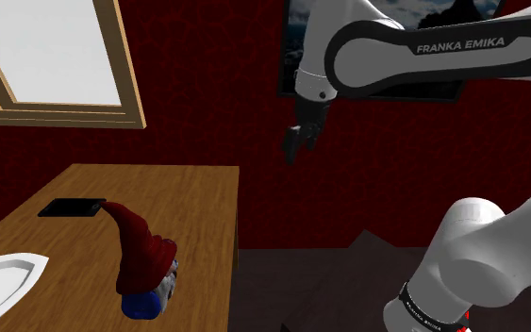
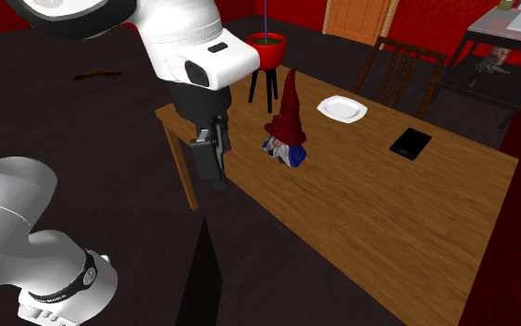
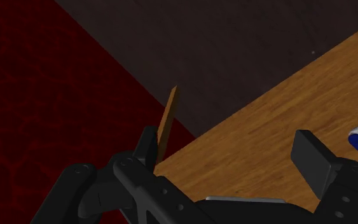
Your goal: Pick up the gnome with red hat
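One gripper (image 1: 298, 143) hanging open off the table's corner, gnome untouched.

Two black fingers (image 3: 314, 156) stand apart with nothing between them but the corner of the wooden table (image 1: 159, 189) below. The white arm (image 1: 423, 47) arches high, its forearm level across the top of the shoulder view and its wrist bent so the gripper points down. The gnome (image 1: 145, 259) stands on the table by its near edge in the shoulder view, to the right of the white plate (image 1: 4, 278) and nearer than the flat black slab (image 1: 70, 207), well apart from the gripper. To grasp well, I judge the gripper should travel over the gnome, then descend straddling the stout lower hat and body. The thin curled tip would likely slip. It should close only once both fingers flank the gnome.
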